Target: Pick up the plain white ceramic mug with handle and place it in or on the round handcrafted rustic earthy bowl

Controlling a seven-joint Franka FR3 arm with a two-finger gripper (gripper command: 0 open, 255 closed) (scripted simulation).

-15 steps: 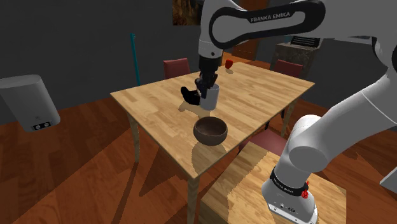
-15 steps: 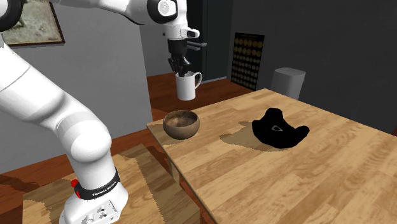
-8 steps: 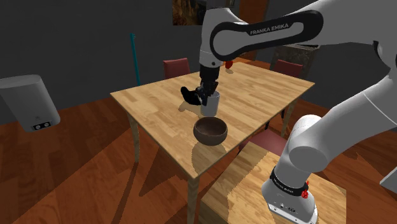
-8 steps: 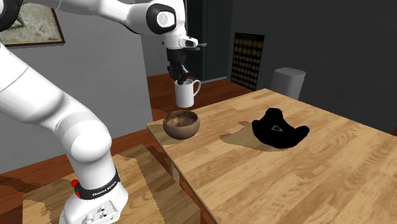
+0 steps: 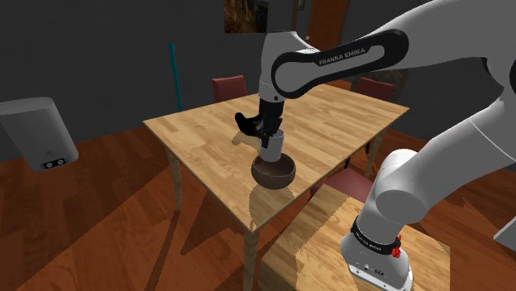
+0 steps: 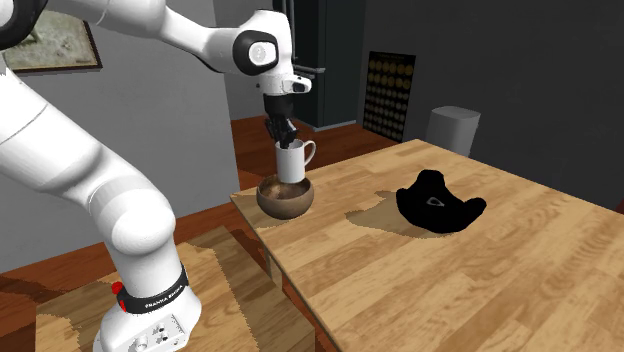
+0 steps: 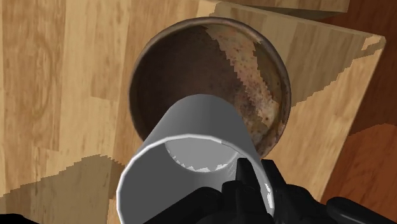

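The white mug (image 5: 272, 146) hangs upright with its base just above the brown rustic bowl (image 5: 274, 174) on the wooden table (image 5: 198, 132). My black gripper (image 5: 267, 130) comes down from above, shut on the mug's rim. In the second exterior view the mug (image 6: 291, 162) hangs just over the bowl (image 6: 284, 198), handle toward that view's right, with the gripper (image 6: 281, 132) at its rim. The wrist view looks down the mug (image 7: 197, 137) into the mottled bowl (image 7: 254, 70), and one finger (image 7: 245, 184) clasps the rim wall.
A black lumpy object (image 6: 438, 204) lies on the table beyond the bowl. Dark red chairs (image 5: 229, 87) stand at the table's far side, with a small red object (image 5: 297, 83) near the far edge. A grey bin (image 5: 37, 132) stands on the floor at the shoulder view's left.
The gripper has carried the mug down and toward the bowl; it hung well above the table a second ago and its base is now just above the bowl.
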